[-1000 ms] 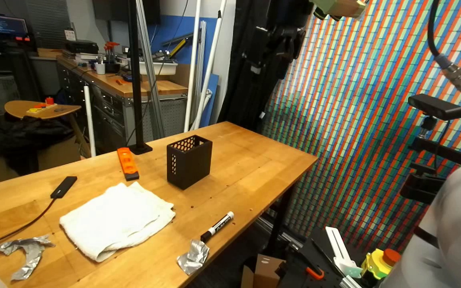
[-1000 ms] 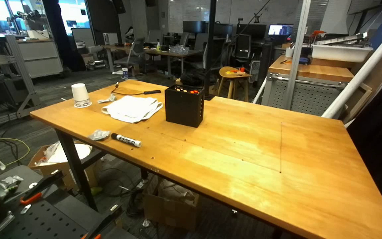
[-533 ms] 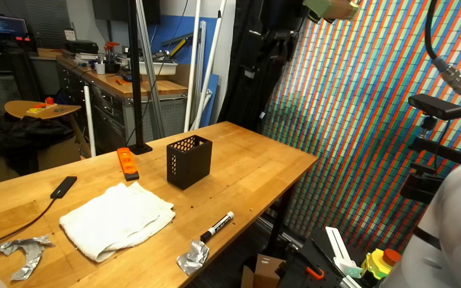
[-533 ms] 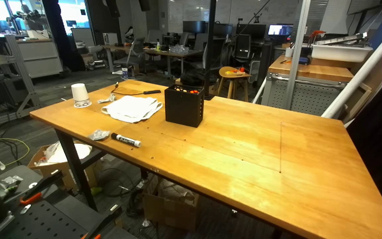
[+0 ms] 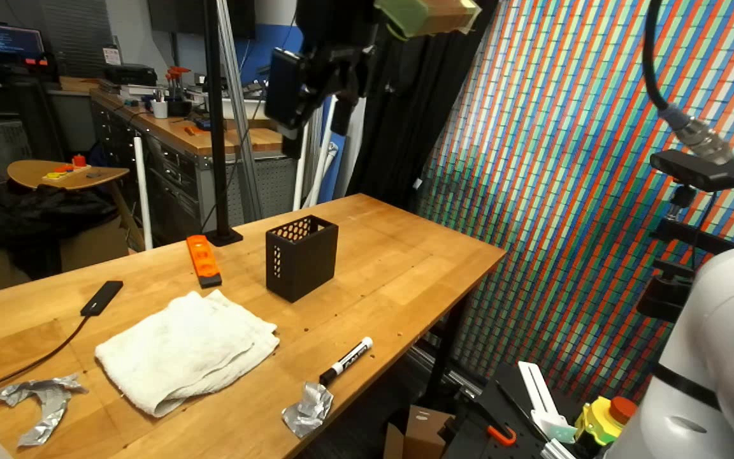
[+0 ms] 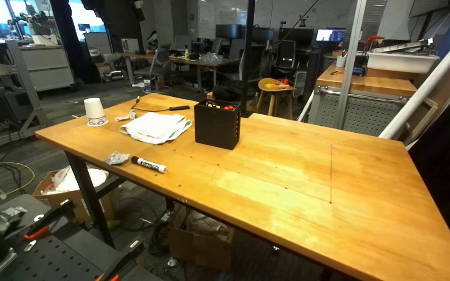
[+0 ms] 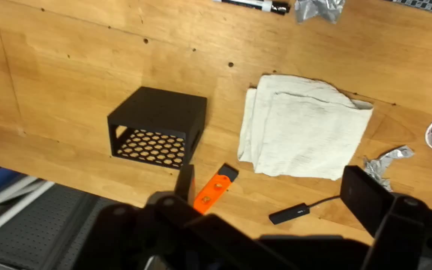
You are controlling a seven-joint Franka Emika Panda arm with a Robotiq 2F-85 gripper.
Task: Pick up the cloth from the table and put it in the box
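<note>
The wide-splayed tool (image 7: 270,183) hangs above a wooden table (image 6: 307,195) by a striped backdrop (image 5: 532,217), with one cloth (image 7: 306,138) between one box (image 7: 159,110) and one paper cup (image 6: 94,109) near a short edge, one dry-erase marker (image 5: 346,361) by one long edge, one orange bar (image 5: 202,258) and one USB hub (image 5: 101,298) toward the other, and two foil scraps (image 5: 307,410).

The pincer (image 7: 272,185) hangs high, pointing down, its fingers (image 7: 364,200) spread wide.

The rounded arm (image 5: 733,322) is white, the pincer (image 7: 269,176) black
</note>
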